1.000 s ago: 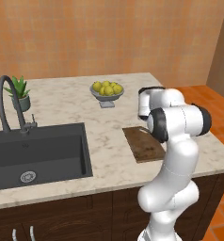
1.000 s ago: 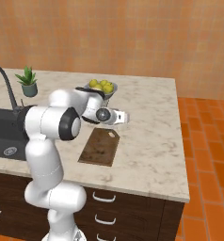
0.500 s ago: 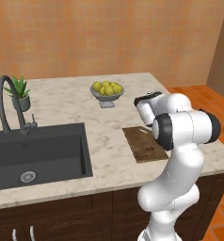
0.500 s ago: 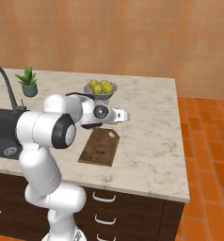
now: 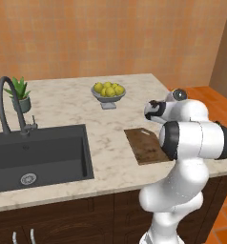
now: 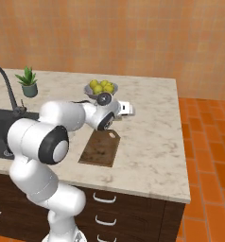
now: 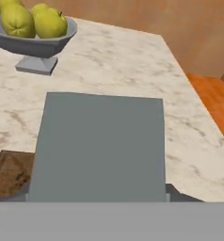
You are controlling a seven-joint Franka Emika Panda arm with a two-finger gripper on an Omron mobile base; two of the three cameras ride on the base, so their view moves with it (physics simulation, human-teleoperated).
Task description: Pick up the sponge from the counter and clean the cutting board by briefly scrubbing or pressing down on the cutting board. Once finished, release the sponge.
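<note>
The sponge (image 7: 100,146) fills the middle of the hand view as a flat grey-green face, held close to the camera. My gripper (image 7: 100,195) is shut on it, with dark fingertips (image 7: 180,193) just showing at its lower corners. From the right base the gripper (image 6: 130,110) hangs above the counter (image 6: 147,142), just past the far end of the cutting board (image 6: 100,149). That dark brown cutting board (image 5: 146,145) lies near the counter's front edge, and one corner (image 7: 10,174) shows at the lower left of the hand view. In the left base view the gripper (image 5: 151,112) is partly hidden by the arm.
A grey bowl of yellow-green fruit (image 5: 108,91) stands behind the board, close to the hand (image 7: 34,33). The dark sink basin (image 5: 36,155), tap and small potted plant (image 5: 21,95) are at the left. The counter ends at the right over orange floor tiles (image 6: 204,156).
The elbow and forearm have drawn back toward my base. The hand has shifted slightly right and stays above the board's far end, the sponge in it.
</note>
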